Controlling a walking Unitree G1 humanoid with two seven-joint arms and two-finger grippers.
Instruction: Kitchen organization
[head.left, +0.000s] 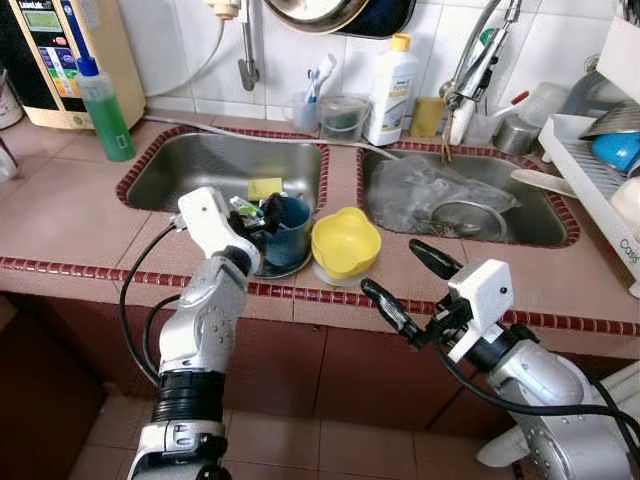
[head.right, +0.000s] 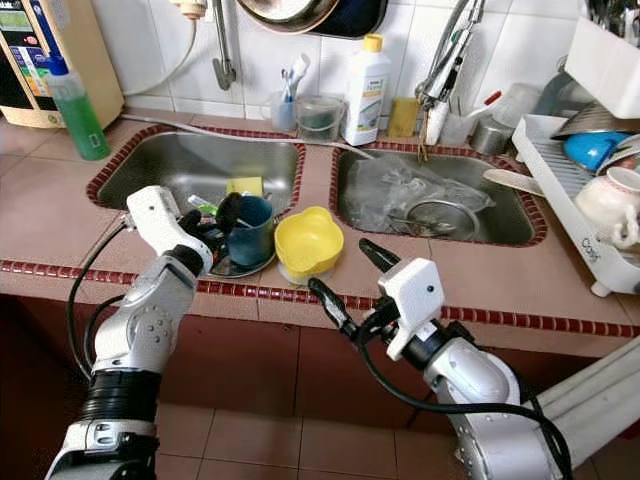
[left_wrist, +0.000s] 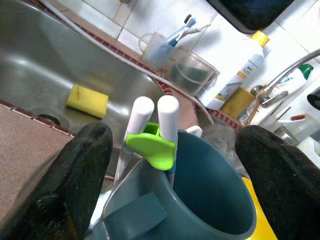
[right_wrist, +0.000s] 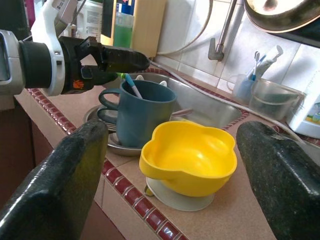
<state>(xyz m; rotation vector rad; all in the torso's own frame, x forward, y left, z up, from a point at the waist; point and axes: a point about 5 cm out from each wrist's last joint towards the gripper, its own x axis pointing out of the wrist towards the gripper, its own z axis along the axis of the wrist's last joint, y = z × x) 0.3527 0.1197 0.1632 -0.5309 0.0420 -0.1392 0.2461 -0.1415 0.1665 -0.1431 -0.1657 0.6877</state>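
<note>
A blue mug (head.left: 290, 232) stands on a small metal plate (head.left: 287, 268) at the counter's front edge, before the left sink. White-handled utensils with a green piece (left_wrist: 155, 145) stick up out of the mug. My left gripper (head.left: 258, 213) is open at the mug's rim, one finger (left_wrist: 75, 175) on each side of the utensils. Just right of the mug sits a yellow bowl (head.left: 345, 243) on a pale suction base. My right gripper (head.left: 390, 266) hangs open in front of the counter edge, pointing at the bowl (right_wrist: 190, 157), with nothing between its fingers.
A yellow sponge (head.left: 265, 187) lies in the left sink (head.left: 200, 160); crumpled plastic (head.left: 420, 185) and a strainer fill the right sink. A green soap bottle (head.left: 105, 105), a toothbrush cup (head.left: 305, 110) and a white bottle (head.left: 390, 90) line the back. A dish rack (head.left: 600, 170) stands right.
</note>
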